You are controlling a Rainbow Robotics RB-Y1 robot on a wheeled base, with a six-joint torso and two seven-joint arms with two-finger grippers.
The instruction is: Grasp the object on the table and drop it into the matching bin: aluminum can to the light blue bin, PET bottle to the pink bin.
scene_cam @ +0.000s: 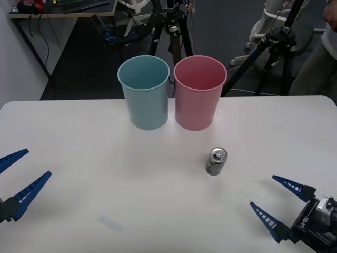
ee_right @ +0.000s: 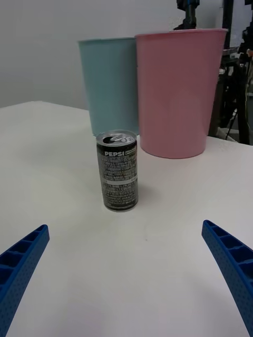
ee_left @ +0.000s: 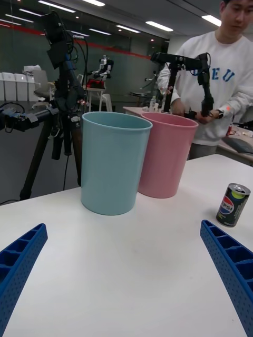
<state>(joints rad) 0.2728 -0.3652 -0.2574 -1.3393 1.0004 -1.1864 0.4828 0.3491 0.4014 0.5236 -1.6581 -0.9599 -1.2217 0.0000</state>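
we see Pepsi can upright right of centre on white surface, light blue bin beside pink bin at top centre, right gripper lower right, left gripper lower left, both with fingers apart

Even, bright overhead light, soft shadows.
Ceiling strip lights visible in left wrist view; table w/ mild glare, faint shadow under aluminum can; front view slightly soft, room behind darker.
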